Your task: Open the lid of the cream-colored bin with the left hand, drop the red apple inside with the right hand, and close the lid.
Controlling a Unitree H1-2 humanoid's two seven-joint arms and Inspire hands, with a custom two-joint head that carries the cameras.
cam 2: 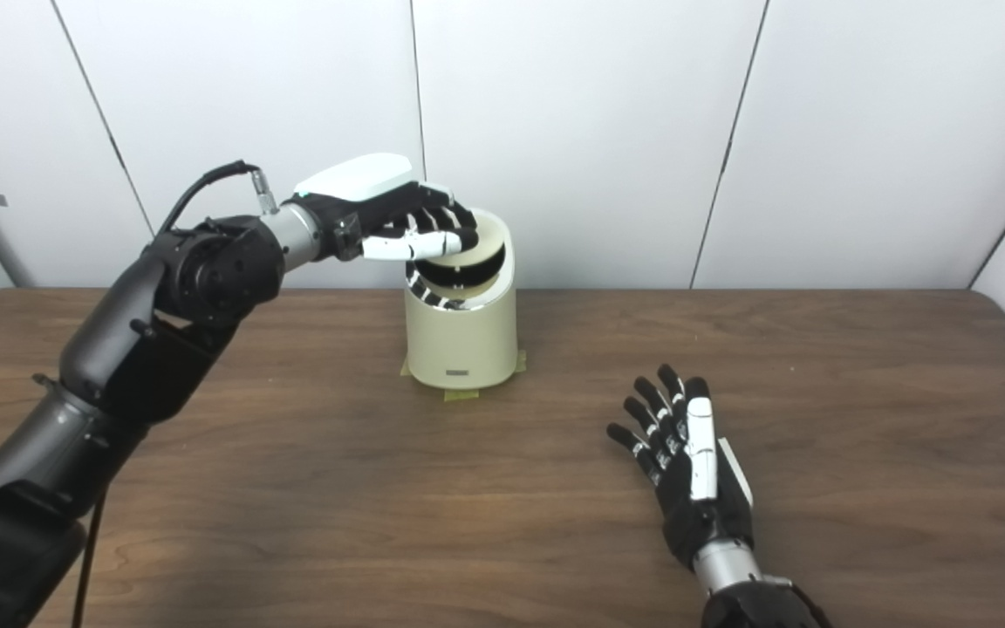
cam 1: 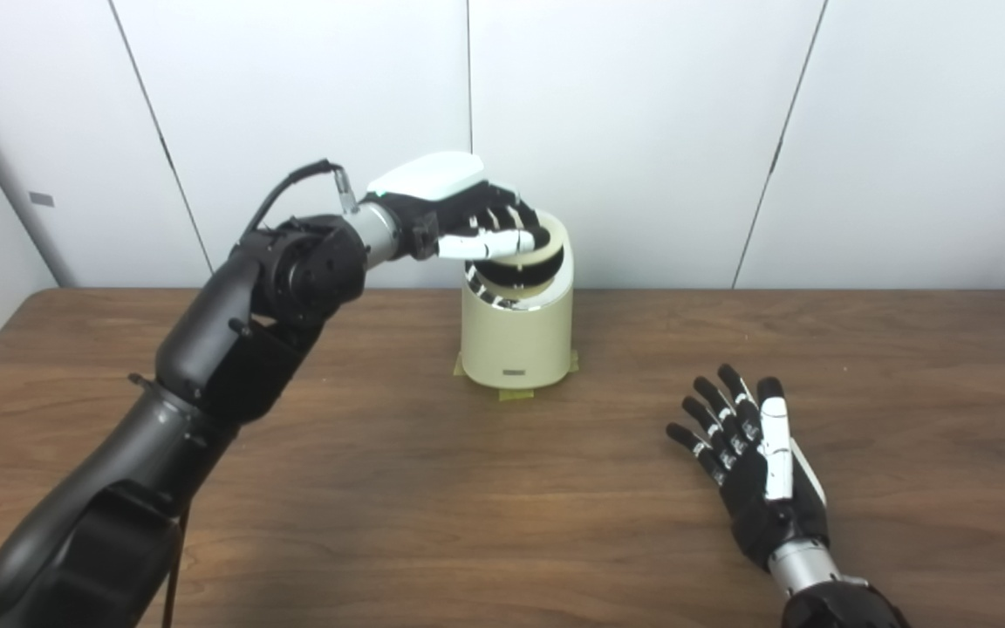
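Observation:
The cream-colored bin (cam 1: 516, 336) stands on the table at the back centre. Its lid (cam 1: 549, 245) is tilted up at the front, and a dark gap shows under it. My left hand (cam 1: 461, 220) reaches in from the left, its fingers curled over the lid's front edge but not shut on it. My right hand (cam 1: 751, 462) hovers low over the table to the right of the bin and nearer to me, palm up, fingers spread, holding nothing. No red apple shows in either view.
The wooden table (cam 1: 380, 488) runs wide to both sides, with white wall panels behind it. Strips of yellowish tape (cam 1: 516, 394) stick out from under the bin's base. My left arm (cam 1: 232, 349) crosses the table's left side.

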